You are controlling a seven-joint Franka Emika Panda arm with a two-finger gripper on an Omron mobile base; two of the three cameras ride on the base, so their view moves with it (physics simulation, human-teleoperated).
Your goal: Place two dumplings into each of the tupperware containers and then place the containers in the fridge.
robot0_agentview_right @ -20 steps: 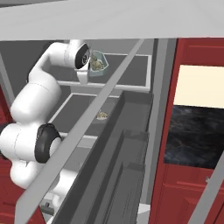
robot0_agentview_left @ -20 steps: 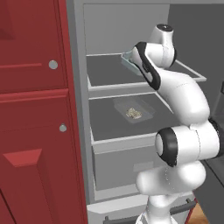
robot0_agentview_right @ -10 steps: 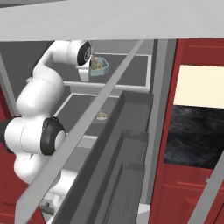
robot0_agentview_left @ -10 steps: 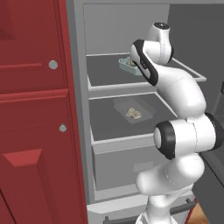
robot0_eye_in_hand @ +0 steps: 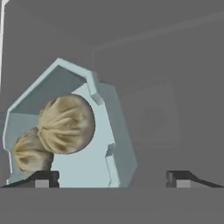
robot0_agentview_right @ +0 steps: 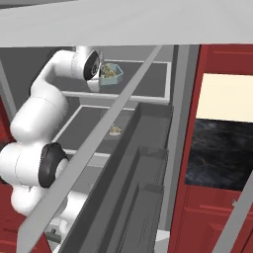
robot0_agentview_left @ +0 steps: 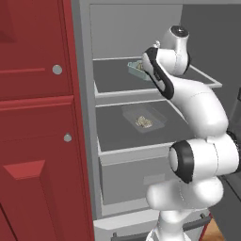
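Observation:
The pale blue-green tupperware container (robot0_eye_in_hand: 105, 131) holds two dumplings (robot0_eye_in_hand: 65, 124) and rests on the fridge's upper shelf (robot0_agentview_left: 113, 77). My gripper (robot0_eye_in_hand: 112, 179) is open just in front of it. Its fingertips (robot0_eye_in_hand: 43, 178) stand wide apart on either side of the container's near rim, without pinching it. From the right base view the same container (robot0_agentview_right: 111, 73) sits beside my hand. The white-translucent container (robot0_agentview_left: 143, 118) with dumplings (robot0_agentview_left: 143, 122) lies on the shelf below. The fridge (robot0_agentview_left: 136, 28) stands open.
Red cabinet doors (robot0_agentview_left: 37, 117) flank the fridge on the left. The open fridge door with its racks (robot0_agentview_right: 143, 188) crosses the right base view. A closed drawer front (robot0_agentview_left: 127, 179) sits under the lower shelf. My arm (robot0_agentview_left: 197, 108) fills the right side of the opening.
The jaws have gone from shut on the blue-green container to wide open. The container has moved deeper and down onto the upper shelf, and is let go.

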